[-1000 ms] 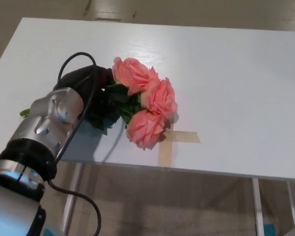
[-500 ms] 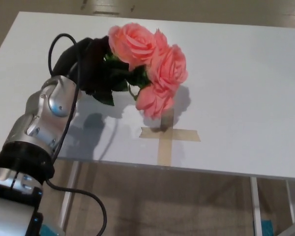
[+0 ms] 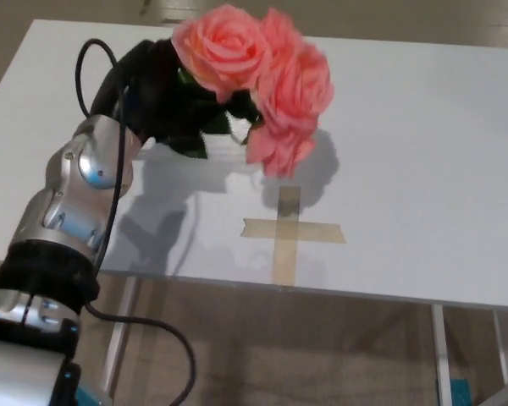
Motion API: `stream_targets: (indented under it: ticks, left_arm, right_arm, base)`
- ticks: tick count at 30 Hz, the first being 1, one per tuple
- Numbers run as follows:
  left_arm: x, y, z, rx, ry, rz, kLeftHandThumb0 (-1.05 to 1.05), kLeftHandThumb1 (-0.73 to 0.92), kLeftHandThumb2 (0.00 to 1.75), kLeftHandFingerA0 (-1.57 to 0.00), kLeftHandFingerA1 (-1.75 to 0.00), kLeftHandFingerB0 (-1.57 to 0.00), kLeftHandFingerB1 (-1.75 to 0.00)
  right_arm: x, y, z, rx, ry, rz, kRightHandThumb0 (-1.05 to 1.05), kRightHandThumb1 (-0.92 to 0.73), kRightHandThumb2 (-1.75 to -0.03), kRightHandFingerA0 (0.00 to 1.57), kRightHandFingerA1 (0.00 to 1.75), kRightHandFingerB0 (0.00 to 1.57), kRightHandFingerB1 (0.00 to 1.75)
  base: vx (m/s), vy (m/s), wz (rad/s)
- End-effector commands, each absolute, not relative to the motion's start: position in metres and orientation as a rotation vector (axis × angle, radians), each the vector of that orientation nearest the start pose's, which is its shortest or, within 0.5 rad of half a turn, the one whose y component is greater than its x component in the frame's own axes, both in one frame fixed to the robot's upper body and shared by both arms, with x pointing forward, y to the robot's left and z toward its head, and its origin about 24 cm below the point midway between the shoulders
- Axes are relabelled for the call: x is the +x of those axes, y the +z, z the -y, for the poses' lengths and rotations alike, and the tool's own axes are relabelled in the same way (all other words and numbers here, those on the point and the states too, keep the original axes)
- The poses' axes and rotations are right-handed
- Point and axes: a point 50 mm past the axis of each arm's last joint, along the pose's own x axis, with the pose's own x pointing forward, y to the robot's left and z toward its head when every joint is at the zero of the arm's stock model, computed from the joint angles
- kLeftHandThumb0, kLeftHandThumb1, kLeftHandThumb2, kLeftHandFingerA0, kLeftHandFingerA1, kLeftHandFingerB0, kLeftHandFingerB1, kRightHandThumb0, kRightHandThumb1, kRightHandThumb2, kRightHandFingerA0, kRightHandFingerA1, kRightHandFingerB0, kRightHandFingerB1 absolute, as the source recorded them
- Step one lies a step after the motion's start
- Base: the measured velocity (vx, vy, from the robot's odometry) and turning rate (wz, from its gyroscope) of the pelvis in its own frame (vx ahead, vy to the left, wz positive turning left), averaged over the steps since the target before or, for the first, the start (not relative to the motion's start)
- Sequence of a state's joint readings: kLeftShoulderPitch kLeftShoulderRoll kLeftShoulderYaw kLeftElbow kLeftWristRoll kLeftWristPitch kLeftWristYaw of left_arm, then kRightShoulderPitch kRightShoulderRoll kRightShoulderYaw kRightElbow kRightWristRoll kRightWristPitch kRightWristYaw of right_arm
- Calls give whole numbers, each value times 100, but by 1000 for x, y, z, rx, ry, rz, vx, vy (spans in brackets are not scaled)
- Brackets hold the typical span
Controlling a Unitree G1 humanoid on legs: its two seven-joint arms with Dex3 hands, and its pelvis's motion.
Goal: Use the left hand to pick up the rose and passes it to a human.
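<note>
A bunch of three pink roses (image 3: 262, 80) with dark green leaves hangs in the air above the white table (image 3: 423, 152). My left hand (image 3: 157, 93) is shut on its stems, just left of the blooms, and the black fingers are partly hidden behind the leaves. My silver left forearm (image 3: 80, 194) rises from the lower left. The roses cast a shadow on the tabletop below them. My right hand does not show.
A cross of tan tape (image 3: 288, 233) is stuck near the table's front edge, below the roses. A black cable (image 3: 102, 76) loops over my left wrist. Tan floor shows under the table's front edge.
My left hand has lifted the roses off the table and carried them up and away from the tape cross. Their shadow has moved back from the cross with them.
</note>
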State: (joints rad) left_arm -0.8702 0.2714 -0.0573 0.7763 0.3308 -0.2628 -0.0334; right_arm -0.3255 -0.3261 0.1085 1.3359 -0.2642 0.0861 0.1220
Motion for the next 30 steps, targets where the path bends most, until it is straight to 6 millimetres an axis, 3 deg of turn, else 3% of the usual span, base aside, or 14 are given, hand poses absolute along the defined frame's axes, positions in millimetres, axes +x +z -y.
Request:
stream_targets:
  ticks: [1, 3, 4, 9, 14, 16, 30]
  left_arm:
    - [394, 178, -139, 366, -210, 327, -16, 82, 72, -71, -146, -69, -120]
    - [394, 178, -139, 362, -212, 326, -16, 82, 72, -71, -146, -69, -120]
    - [394, 180, -136, 163, -225, 283, -16, 81, 73, -86, -142, -73, -111]
    - [396, 180, -140, -7, -202, 204, -17, 78, 75, -95, -138, -79, -103]
    - [395, 182, -140, -37, -204, 187, -17, 78, 77, -98, -140, -79, -104]
    - [398, 182, -142, -169, -203, 152, -17, 77, 77, -102, -146, -83, -103]
    - [395, 174, -146, -343, -221, 83, -13, 80, 74, -108, -142, -85, -95]
  right_arm:
    - [184, -123, 265, -545, 111, -1176, -37, -72, -62, 59, 40, 47, 36]
    - [184, -123, 265, -545, 111, -1176, -37, -72, -62, 59, 40, 47, 36]
    - [185, -123, 265, -560, 123, -1174, -38, -71, -62, 58, 40, 46, 36]
    - [181, -124, 265, -555, 123, -1179, -37, -72, -62, 59, 40, 47, 36]
    - [181, -124, 264, -556, 124, -1180, -37, -72, -62, 59, 40, 47, 36]
    - [181, -125, 264, -558, 124, -1182, -37, -72, -62, 59, 40, 47, 36]
    - [177, -127, 261, -556, 130, -1191, -37, -72, -62, 60, 41, 47, 36]
  base:
    - [0, 0, 0]
    - [0, 0, 0]
    - [0, 0, 0]
    - [0, 0, 0]
    - [0, 0, 0]
    - [0, 0, 0]
    - [0, 0, 0]
